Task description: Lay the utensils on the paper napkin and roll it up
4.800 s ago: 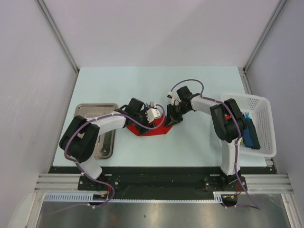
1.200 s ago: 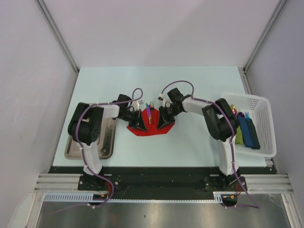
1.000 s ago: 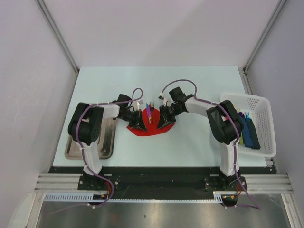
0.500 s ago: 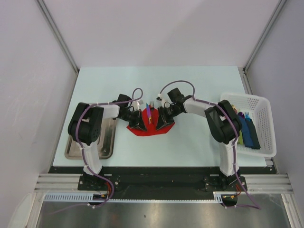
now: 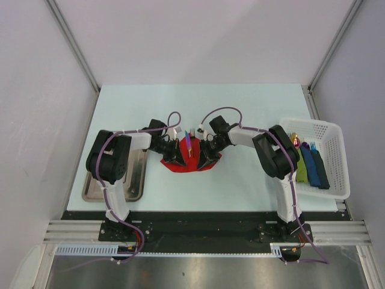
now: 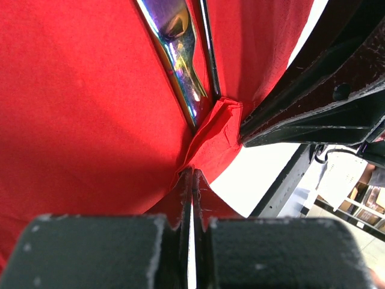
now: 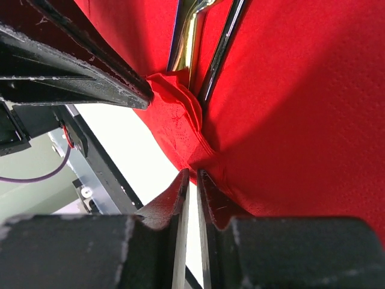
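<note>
The paper napkin (image 5: 186, 165) lies mid-desk (image 5: 240, 108), with the utensils (image 5: 189, 144) lengthwise along its middle. The left tool (image 5: 178, 158) is fully closed, pinching the napkin's front edge, just left of the middle. The right tool (image 5: 206, 159) is nearly closed, pinching its front edge, just right of the middle. A metal tray (image 5: 135, 135) sits left and a white basket (image 5: 308, 121) right.

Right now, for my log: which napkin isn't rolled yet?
The red paper napkin on the table, utensils lying on it; the green roll and blue roll sit in the basket.
</note>
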### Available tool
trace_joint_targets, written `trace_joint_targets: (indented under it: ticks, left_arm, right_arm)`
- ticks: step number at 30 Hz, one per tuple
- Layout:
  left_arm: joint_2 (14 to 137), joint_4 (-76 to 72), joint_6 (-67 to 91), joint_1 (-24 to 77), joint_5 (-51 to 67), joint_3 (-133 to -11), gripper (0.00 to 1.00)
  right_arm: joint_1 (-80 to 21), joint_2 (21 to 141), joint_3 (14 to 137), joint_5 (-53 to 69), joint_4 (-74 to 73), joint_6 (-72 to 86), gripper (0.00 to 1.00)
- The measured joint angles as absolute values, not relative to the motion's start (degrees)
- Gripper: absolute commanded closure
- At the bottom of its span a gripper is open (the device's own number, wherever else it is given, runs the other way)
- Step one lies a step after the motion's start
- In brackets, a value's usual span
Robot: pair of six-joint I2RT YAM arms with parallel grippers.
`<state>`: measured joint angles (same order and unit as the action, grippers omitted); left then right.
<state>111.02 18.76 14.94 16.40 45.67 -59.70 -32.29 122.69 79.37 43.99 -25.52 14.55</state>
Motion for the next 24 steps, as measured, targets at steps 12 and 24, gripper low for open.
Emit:
trace_joint_targets:
  ticks: [12,24]
  left_arm:
    - [107.46,13.98,14.52,16.25,51.77,-58.83,0.93]
    - [110.8,14.81,14.52,16.6,48.97,-58.94,1.0]
  right_arm:
    - [-32.27,123.52,80.79,43.97,-27.38,14.74,0.85]
    - [-32.14,123.63,81.58,43.59,-28.47,14.76,0.84]
